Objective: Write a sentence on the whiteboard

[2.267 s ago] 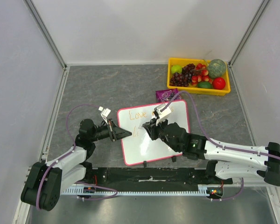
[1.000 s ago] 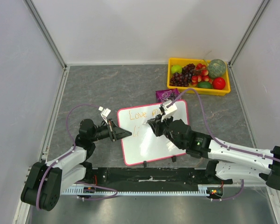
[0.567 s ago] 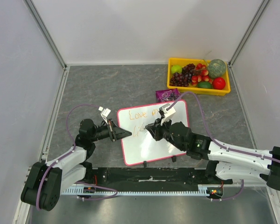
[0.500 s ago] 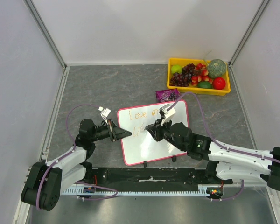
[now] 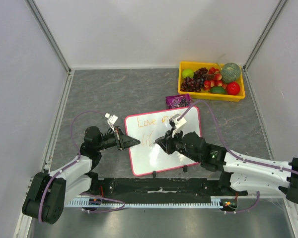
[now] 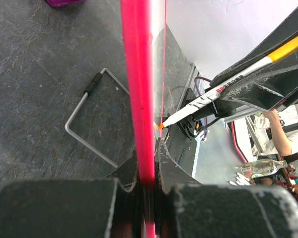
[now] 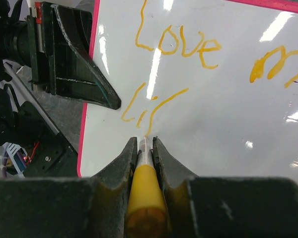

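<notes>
Pink-framed whiteboard (image 5: 146,161), glossy white face, orange sentence (image 5: 150,122) unfinished — "Love m", "li"

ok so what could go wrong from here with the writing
1. The left claw pinches only the thin pink edge of the whiteboard; pressure from the marker could tilt or slip it.
2. The right claw and its arm hang low over the orange writing, so they might smear fresh strokes.
</notes>
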Robot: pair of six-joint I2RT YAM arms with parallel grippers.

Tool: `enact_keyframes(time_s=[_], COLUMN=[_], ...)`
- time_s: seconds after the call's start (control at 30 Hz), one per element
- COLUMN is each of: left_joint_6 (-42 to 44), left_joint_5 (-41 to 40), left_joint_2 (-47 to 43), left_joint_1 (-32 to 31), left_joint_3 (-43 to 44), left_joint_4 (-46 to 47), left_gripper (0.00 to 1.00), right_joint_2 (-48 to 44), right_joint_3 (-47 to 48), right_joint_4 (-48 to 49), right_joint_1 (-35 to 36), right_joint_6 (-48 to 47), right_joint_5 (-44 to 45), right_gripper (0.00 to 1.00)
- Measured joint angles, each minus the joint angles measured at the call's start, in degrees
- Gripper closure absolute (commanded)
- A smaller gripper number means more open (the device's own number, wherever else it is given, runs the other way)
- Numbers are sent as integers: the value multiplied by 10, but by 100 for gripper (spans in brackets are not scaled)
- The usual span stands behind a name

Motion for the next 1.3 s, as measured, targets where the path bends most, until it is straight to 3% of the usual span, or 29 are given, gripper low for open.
enact_keyframes(time_s=[1.3], left_joint_6=[0], left_joint_5=[0], left_joint_2=[0], left_joint_1=[-1], left_joint_3=[0], left_joint_4=[2], left_gripper=[98], right_joint_2=[36], right_joint_3=[51], right_joint_4=[3], right_joint_1=[-20], right_joint_6=[-21], right_joint_5=[22], right_gripper=[100])
